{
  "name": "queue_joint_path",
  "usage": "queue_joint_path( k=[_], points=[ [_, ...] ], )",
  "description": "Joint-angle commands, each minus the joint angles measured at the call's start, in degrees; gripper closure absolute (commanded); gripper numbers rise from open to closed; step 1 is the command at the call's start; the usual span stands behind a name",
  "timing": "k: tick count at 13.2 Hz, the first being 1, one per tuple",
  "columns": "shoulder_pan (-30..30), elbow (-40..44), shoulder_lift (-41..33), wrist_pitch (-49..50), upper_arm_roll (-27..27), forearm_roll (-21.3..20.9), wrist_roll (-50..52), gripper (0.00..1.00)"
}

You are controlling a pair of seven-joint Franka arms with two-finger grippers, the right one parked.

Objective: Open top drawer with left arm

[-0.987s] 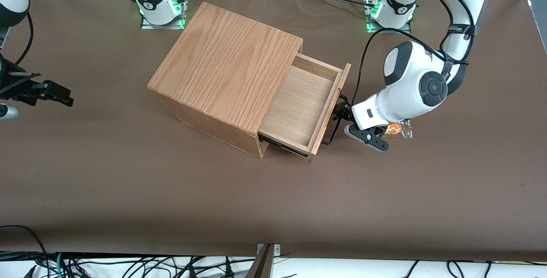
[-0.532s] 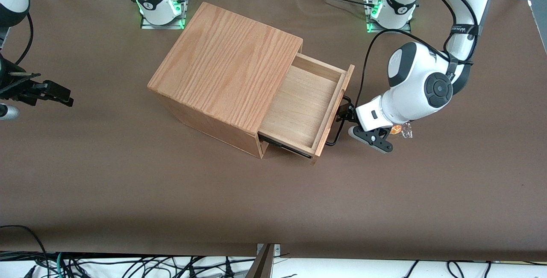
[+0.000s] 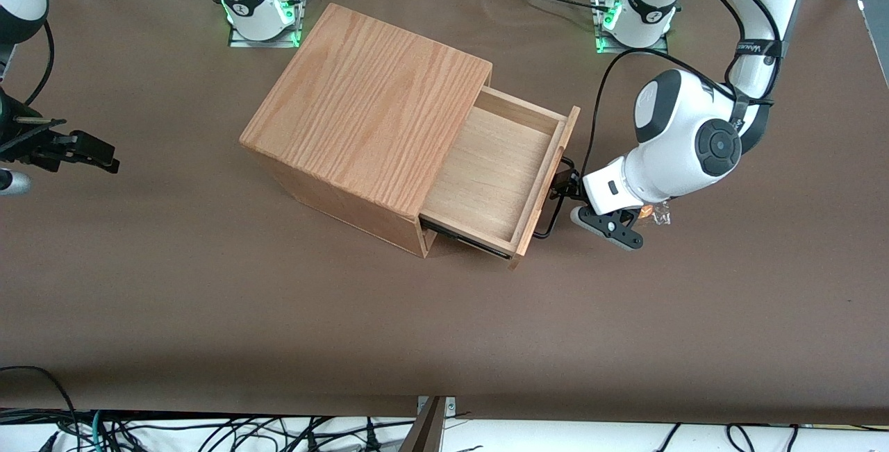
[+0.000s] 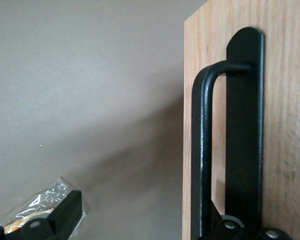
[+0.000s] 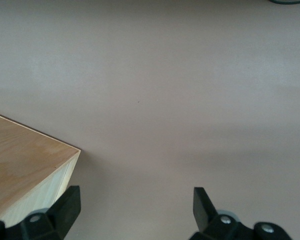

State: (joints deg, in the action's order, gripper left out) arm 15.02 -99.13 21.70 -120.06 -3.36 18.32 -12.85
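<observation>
Right of centre, the gripper has its jaws open around the handle of the half-open drawer.

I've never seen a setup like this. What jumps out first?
A big oak-grain cabinet sits mid-table, its top drawer pulled well out and showing a pale inside with nothing in it. In front of the drawer, the white left arm has its small black gripper at the black wire handle. A crinkly wrapped snack lies beside the arm.
</observation>
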Motion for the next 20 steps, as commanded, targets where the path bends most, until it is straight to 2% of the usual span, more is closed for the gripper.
queue_joint_path(
  k=[1, 8, 11, 15, 18, 20],
  points=[
    [-0.3, -0.4, -1.8, 0.5, 1.3, -2.9, -2.2, 0.0],
    [-0.3, 0.6, -2.7, 2.9, 1.1, -1.7, -1.8, 0.0],
    [-0.3, 0.8, -2.9, 4.5, 1.2, 4.5, -1.8, 0.0],
    [-0.3, 1.0, -4.1, 6.0, 1.3, 4.7, -1.7, 0.0],
    [-1.2, 5.8, -6.3, 14.0, 1.5, 4.1, -1.6, 0.0],
    [-2.7, 6.1, -9.6, 17.3, 2.8, 3.7, -1.3, 0.0]
  ],
)
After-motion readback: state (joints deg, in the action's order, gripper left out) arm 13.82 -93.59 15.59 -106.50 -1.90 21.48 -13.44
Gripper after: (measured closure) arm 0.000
